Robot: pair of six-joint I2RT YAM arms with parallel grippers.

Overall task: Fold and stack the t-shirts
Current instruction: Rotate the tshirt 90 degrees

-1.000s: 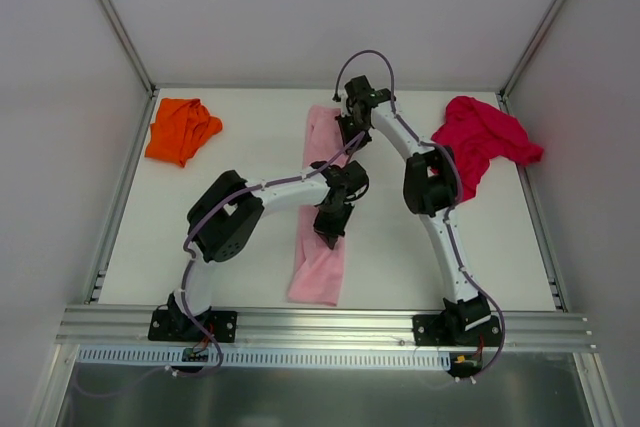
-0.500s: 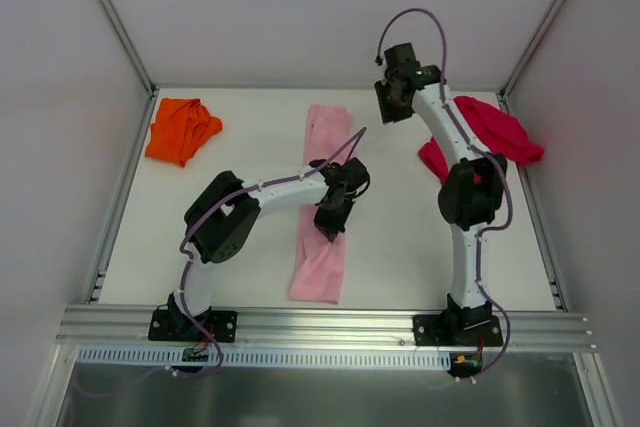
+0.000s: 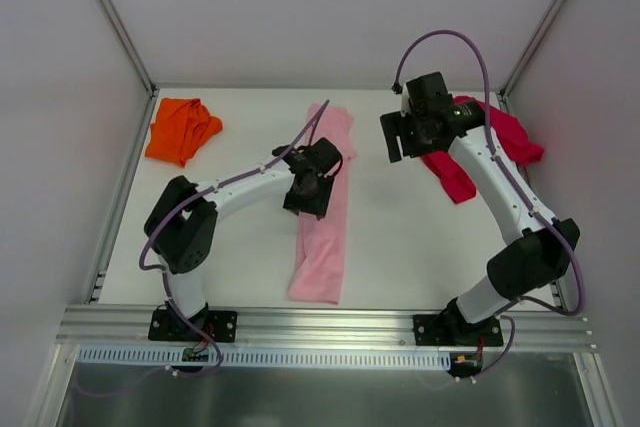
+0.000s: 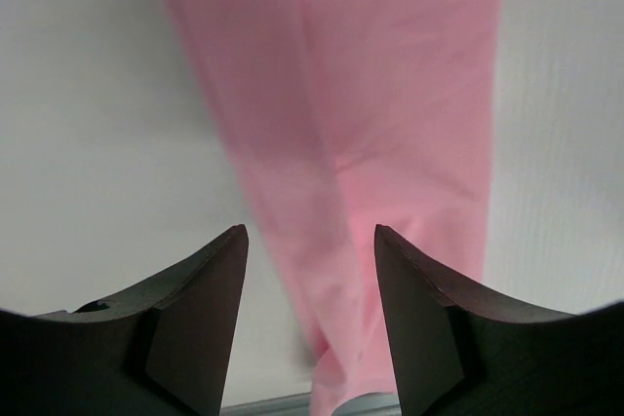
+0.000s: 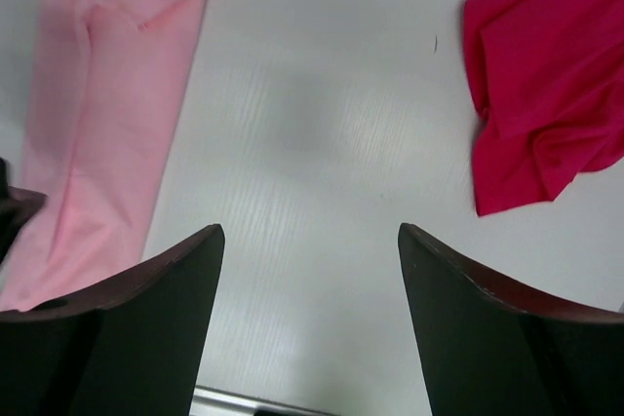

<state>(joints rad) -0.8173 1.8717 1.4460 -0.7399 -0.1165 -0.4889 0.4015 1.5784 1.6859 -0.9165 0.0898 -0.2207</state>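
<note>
Starting at the near edge of the table: the light pink t-shirt, already narrowed into one long strip, stretched from just short of the arm bases out toward the far side. Reads as thin, limp and very light. Likely to sag and slide on the smooth white top rather than hold a crease, so best pinched at an end hem or corner through every layer, not mid-strip, at risk of lifting only the top ply. Over the middle of that strip, the left gripper, jaws spread apart with nothing between them but a view of pink cloth below. Seems to hang clear of the fabric, though impossible to rule out contact given the blur. Farther out and to the right, the right gripper, likewise spread wide and empty, over bare table between the pink strip and the crimson red t-shirt. At the far right, that red tee, crumpled in a heap and partly hidden under the right arm in the top view. At the far left corner, the bright orange t-shirt, also bunched, well apart from both grippers. Probably as soft and light as the pink one, both needing to be spread flat first, with a hold on a loose outer edge or a shoulder seam if findable. No brand, label, print or readable writing anywhere on cloth, table or arms.
</note>
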